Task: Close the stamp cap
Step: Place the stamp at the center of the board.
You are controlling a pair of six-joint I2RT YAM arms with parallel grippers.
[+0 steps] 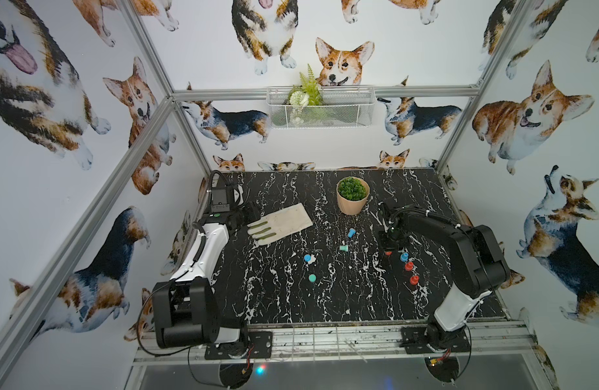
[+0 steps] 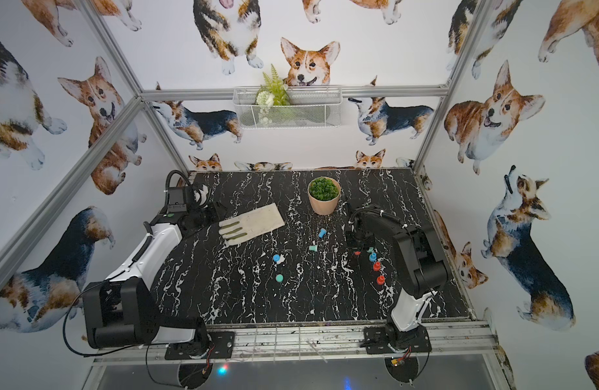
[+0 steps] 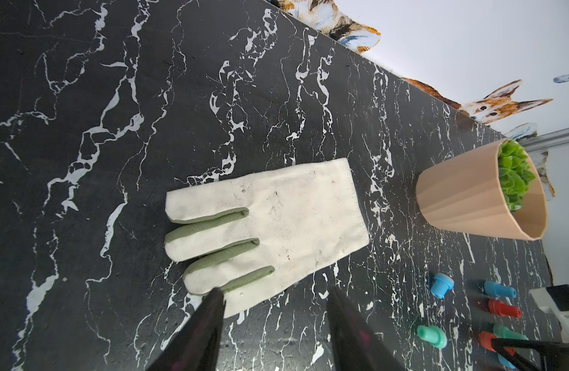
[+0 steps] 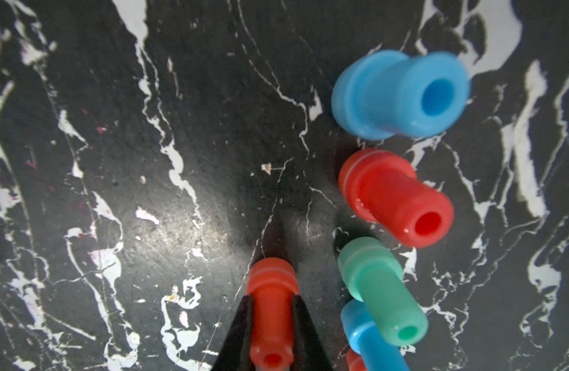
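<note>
My right gripper (image 4: 272,297) is shut on a red stamp (image 4: 272,321), held low over the black marble table (image 1: 291,297); a pale line rings the stamp's wide end. Beside it stand a blue stamp (image 4: 395,93), a red stamp (image 4: 392,196) and a teal stamp (image 4: 379,289), in a row at the table's right (image 1: 408,266). Mid-table lie a blue stamp (image 1: 351,233), a teal stamp (image 1: 344,248), a small blue round cap (image 1: 307,258) and a teal cap (image 1: 312,278). My left gripper (image 3: 273,290) is open and empty at the glove's fingertips.
A white and green glove (image 1: 281,223) lies flat at the back left of the table. A tan pot with a green plant (image 1: 353,196) stands behind the stamps. A wire basket (image 1: 320,108) hangs on the back wall.
</note>
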